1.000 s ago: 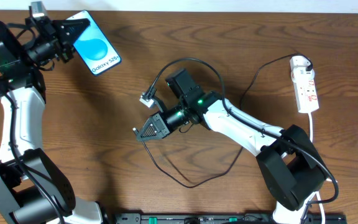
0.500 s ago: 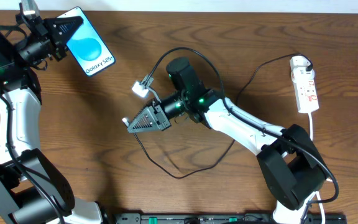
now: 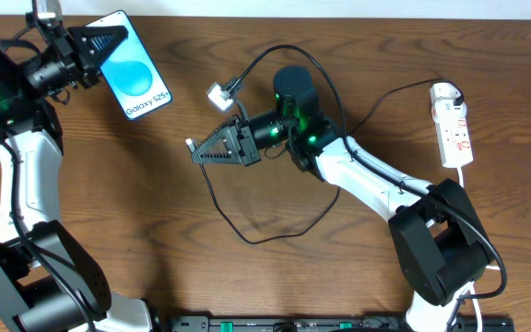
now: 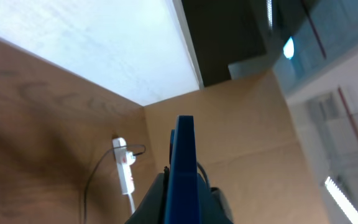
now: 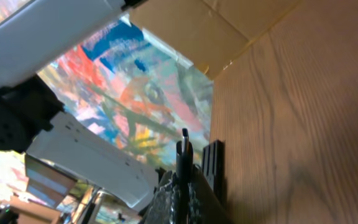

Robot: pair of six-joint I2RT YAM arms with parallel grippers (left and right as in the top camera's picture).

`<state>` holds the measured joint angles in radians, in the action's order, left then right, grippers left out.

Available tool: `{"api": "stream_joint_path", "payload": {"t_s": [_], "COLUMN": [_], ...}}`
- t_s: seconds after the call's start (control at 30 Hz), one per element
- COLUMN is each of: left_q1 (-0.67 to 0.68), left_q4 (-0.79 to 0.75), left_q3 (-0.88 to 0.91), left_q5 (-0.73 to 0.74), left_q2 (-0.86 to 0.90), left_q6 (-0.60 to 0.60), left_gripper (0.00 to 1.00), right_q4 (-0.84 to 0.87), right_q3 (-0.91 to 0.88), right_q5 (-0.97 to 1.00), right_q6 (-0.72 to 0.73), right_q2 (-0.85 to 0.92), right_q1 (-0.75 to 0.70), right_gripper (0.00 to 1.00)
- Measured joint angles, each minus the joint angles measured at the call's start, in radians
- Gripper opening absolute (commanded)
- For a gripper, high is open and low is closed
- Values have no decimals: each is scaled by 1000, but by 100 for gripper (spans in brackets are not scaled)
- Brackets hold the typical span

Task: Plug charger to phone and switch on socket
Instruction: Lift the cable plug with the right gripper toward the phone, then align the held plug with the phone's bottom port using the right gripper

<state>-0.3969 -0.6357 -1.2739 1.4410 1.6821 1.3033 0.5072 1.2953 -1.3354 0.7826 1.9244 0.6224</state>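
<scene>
At the far left, the phone is being held off the table by the left gripper, which is being kept closed on the far-left end, screen up. The phone is being judged rigid, slick-faced and breakable, so the narrow edges are the place to be gripped, with the near-right end being left free for the plug.

At centre, the charger is being held by the right gripper, clamped just behind the plug tip, which is being pointed left toward the phone. The cable is being judged light and limp, so only the stiff tip is worth being gripped; slack is being trailed in a loop on the table, back to the socket.

At the far right, the socket is lying flat, well apart from both grippers.

The screen and the loop are being shown only overhead. In the left wrist view the phone is being seen edge-on. The tip standing out between the fingers is being shown clearly only by the right wrist view, where the phone cannot be made out.
</scene>
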Motion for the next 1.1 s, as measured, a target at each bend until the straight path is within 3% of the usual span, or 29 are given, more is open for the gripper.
{"api": "stream_joint_path", "payload": {"t_s": [0.13, 0.37, 1.1], "left_q1": [35, 97, 113], "left_q4": [-77, -80, -80], "left_q3": [0, 0, 0], "left_q5": [1, 1, 2], "left_q2": [0, 0, 0], "left_q6": [2, 2, 2], "left_gripper": [8, 7, 7], "right_q4": [86, 172, 260], "right_q3": [0, 0, 0], "right_q5": [5, 8, 76], "right_q6": [70, 142, 161], "right_q2": [0, 0, 0], "right_q1": [0, 0, 0], "right_gripper": [1, 1, 1]}}
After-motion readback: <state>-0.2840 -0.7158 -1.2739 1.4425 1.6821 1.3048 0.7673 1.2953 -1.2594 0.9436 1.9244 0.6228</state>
